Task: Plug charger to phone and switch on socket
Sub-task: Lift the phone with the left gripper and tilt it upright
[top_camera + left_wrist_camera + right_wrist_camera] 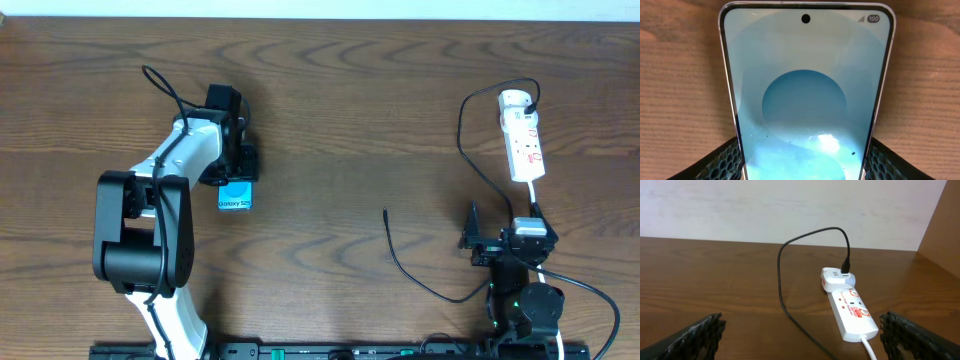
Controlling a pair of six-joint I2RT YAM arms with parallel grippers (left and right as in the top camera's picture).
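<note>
The phone (236, 196) lies flat on the wooden table, teal screen up, its white band toward the front. My left gripper (237, 182) reaches down over it. In the left wrist view the phone (805, 75) fills the frame, and my left gripper (805, 162) is shut on it with both black pads pressed against its long edges. The charger cable (420, 275) lies loose, and its plug tip (386, 212) rests on bare table, well right of the phone. The white socket (524, 140) sits at the far right. My right gripper (506, 225) stands open just in front of the socket (852, 312), holding nothing.
A white adapter (835, 277) is plugged into the socket's far end, and the black cable (781, 280) loops up out of it. The socket's white cord (869, 347) runs back toward my right gripper (805, 337). A wall rises behind the table.
</note>
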